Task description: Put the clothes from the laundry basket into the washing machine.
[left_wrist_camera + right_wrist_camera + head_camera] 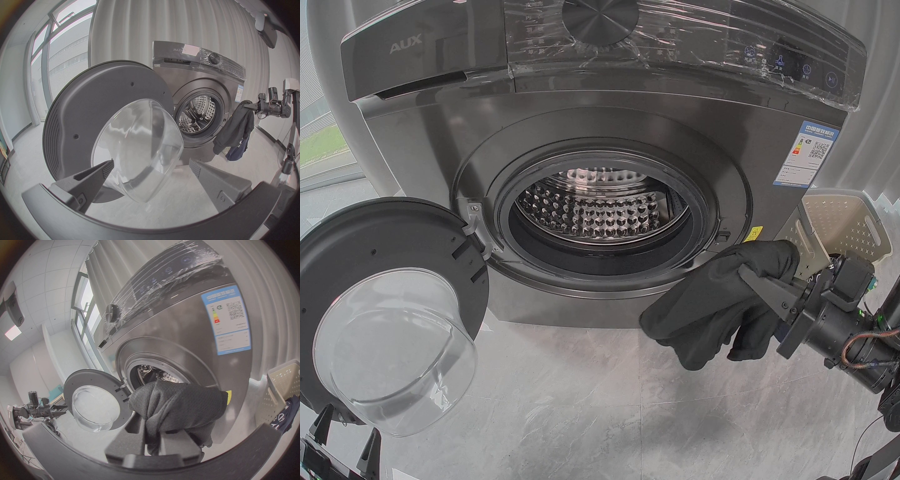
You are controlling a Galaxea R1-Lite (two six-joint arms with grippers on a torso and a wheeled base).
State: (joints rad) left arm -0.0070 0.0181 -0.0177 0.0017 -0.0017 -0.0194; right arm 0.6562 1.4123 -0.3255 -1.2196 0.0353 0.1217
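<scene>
Your right claw point(765, 282) is clamped on a fold of the black, soft fabric garment point(709, 306), which hangs in a bunch from the fingers, clear of the floor. You hold it just in front of the lower right part of the grey metal front-loading washing machine point(625, 119). That puts it to the right of and a little below the round drum opening point(600, 212), not yet inside.

Behind the claw, against the machine's right side, stands the beige perforated plastic laundry basket point(850, 225). A dark blue cloth point(286, 416) lies at its rim, so I judge more is left to carry.

The round grey door with its clear bowl-shaped window point(394, 312) is swung wide open to the left. Your left claw point(150, 165) sits low beside it, fingers spread apart, holding nothing.

The step in hand looks like the carry: the garment is lifted but not delivered. Next you likely need to raise the right claw and bring it leftward to the opening. Then push it far enough into the drum that the hanging folds pass the lip before you let go; otherwise the loose lower folds could catch on the lip or spill back out.
</scene>
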